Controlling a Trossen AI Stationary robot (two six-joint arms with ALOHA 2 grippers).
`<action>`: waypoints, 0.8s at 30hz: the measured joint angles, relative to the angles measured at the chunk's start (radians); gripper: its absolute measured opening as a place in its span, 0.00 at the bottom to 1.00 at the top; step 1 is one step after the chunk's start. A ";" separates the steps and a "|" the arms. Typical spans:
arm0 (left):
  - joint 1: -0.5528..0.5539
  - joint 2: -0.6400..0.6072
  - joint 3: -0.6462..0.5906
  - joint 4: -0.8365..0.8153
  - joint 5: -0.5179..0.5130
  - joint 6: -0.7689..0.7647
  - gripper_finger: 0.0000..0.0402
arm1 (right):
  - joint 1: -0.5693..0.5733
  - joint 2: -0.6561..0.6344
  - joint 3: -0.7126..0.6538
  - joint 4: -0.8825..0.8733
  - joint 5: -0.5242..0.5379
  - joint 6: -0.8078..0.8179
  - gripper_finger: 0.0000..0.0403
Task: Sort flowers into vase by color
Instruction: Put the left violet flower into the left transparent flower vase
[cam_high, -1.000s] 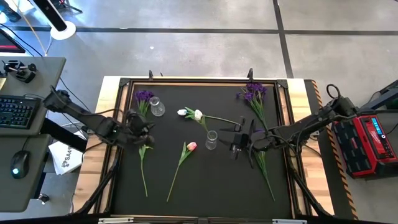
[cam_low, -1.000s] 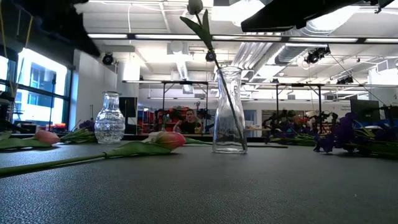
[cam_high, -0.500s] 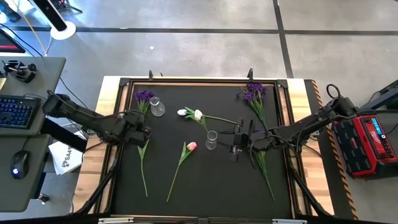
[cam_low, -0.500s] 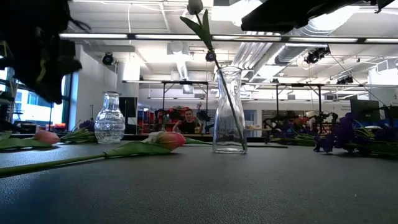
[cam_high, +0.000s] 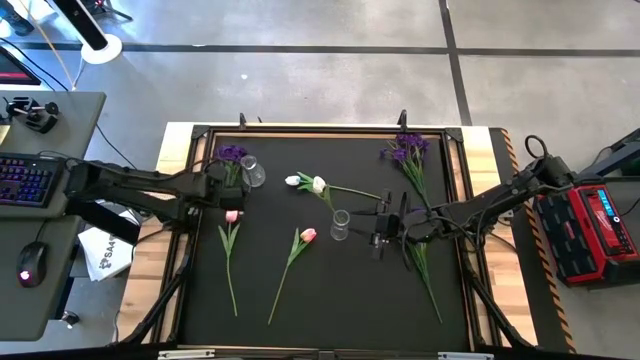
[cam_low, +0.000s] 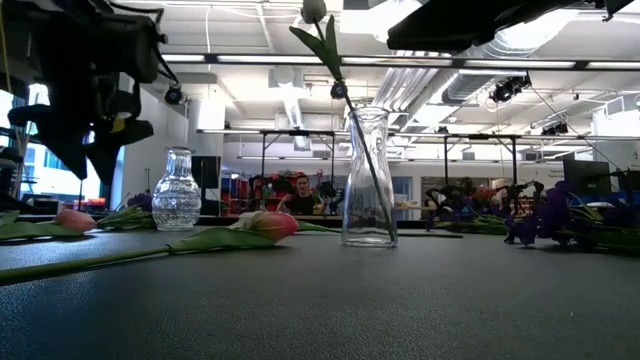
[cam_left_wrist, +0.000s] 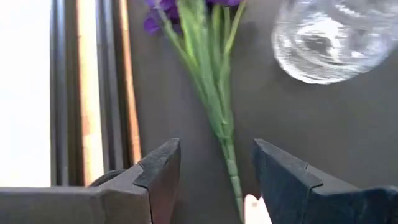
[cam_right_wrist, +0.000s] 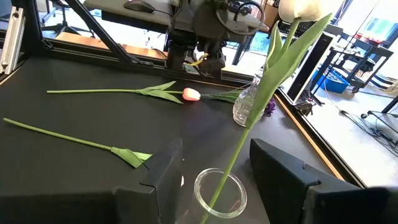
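Observation:
My left gripper (cam_high: 222, 188) (cam_left_wrist: 216, 155) hangs open over the stem of a purple flower (cam_left_wrist: 211, 68) that lies beside the round glass vase (cam_high: 252, 172). Just near of it a pink tulip (cam_high: 232, 216) lies flat on the mat. My right gripper (cam_high: 368, 226) (cam_right_wrist: 216, 155) is open next to the tall glass vase (cam_high: 341, 225). A white tulip (cam_right_wrist: 301, 9) stands in that vase, its stem leaning on the rim. The stem rises between my right fingers, apart from them. A second pink tulip (cam_high: 308, 235) lies mid-table.
More purple flowers (cam_high: 408, 150) lie at the far right, their stems running toward the near edge. A white tulip head (cam_high: 292, 181) shows mid-table toward the far edge. A raised frame (cam_high: 205, 135) rims the black mat. Bare mat (cam_high: 340, 295) lies near the front edge.
My left gripper has opened and gone toward the table's far edge, to the round vase and the purple flower. The pink tulip's head, which it covered before, now shows lying on the mat; its stem has stayed where it was.

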 joint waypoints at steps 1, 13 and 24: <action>0.014 0.005 0.000 0.013 0.010 0.015 0.46 | 0.000 0.000 0.000 -0.001 0.000 0.000 0.43; 0.129 0.106 0.000 0.102 0.073 0.139 0.46 | 0.000 0.000 0.000 -0.002 -0.006 0.000 0.43; 0.179 0.190 0.000 0.133 0.103 0.214 0.46 | 0.000 0.000 0.000 -0.003 -0.007 0.005 0.43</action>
